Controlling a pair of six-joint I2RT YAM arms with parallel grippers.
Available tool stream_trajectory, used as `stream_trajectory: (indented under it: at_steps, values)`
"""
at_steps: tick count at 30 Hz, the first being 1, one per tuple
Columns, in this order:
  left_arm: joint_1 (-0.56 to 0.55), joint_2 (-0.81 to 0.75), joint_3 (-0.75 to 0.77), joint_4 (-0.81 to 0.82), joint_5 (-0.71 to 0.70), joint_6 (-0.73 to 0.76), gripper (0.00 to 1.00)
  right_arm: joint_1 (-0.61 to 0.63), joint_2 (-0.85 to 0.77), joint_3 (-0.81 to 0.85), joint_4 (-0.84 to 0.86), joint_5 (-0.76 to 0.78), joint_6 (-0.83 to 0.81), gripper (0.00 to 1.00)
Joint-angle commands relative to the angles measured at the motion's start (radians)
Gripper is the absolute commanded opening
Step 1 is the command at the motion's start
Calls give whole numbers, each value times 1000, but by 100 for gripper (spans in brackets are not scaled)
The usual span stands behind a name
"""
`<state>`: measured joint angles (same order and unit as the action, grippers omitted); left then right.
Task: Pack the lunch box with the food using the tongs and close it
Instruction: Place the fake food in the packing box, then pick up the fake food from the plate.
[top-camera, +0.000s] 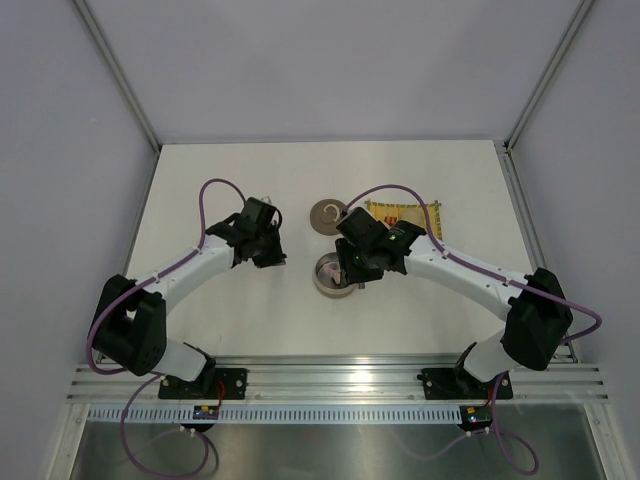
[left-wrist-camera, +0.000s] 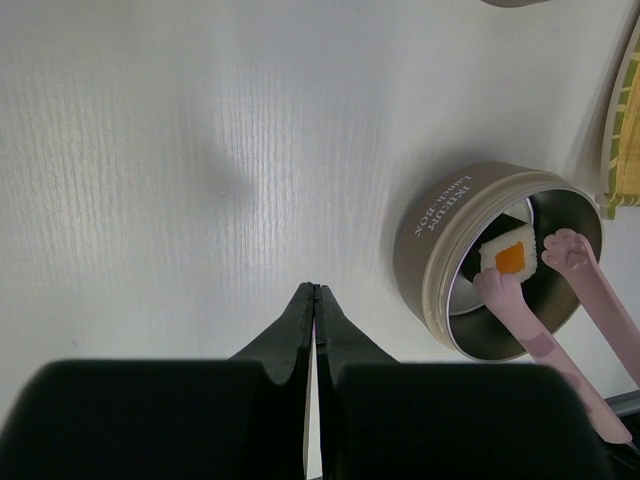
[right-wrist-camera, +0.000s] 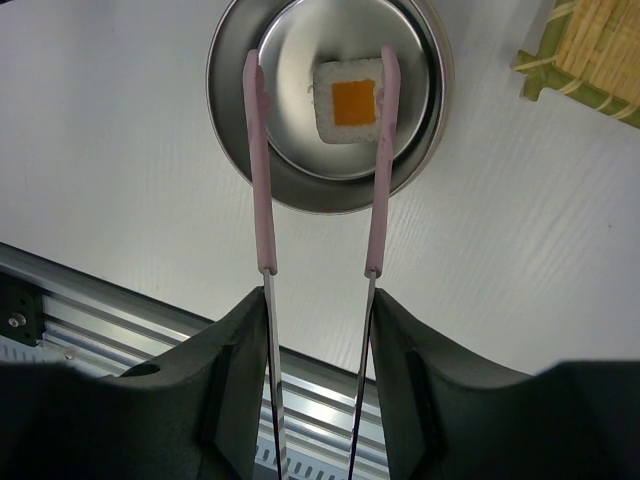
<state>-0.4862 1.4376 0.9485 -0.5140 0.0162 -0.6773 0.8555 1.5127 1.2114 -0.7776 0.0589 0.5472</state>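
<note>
Lunch box (left-wrist-camera: 428, 268) wall: white print "Lunch-Box"; larger word beside unreadable.

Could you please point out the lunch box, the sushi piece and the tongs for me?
lunch box (right-wrist-camera: 320, 195), right wrist view, on the near part of its metal rim.
sushi piece (right-wrist-camera: 352, 100), right wrist view, on the orange centre of its top.
tongs (right-wrist-camera: 261, 180), right wrist view, midway along one pink arm.

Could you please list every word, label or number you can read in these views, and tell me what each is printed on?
"Lunch-BOX": pale print on the outer wall of the small round silver metal tin, left wrist view.
Second line of capitals beside it: too blurred to read.
Nothing else legible in any view.
</note>
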Motion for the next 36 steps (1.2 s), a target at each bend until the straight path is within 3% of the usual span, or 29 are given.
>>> stream_trajectory:
  at_steps: [1,9,18,27,36]
  values:
    - [1,-22,-7,23,2,15,0,8,-5,39,31,-1,0,50]
    - [3,-22,-7,20,-4,18,0,10,-58,60,18,71,7,44]
    - [3,-20,-7,23,4,18,0,-7,-155,102,-71,294,13,41]
    - [1,-20,-7,26,11,25,0,-180,-240,-55,-57,202,-6,41]
    - [1,-16,-10,31,16,24,0,-246,-204,-84,-5,179,-36,41]
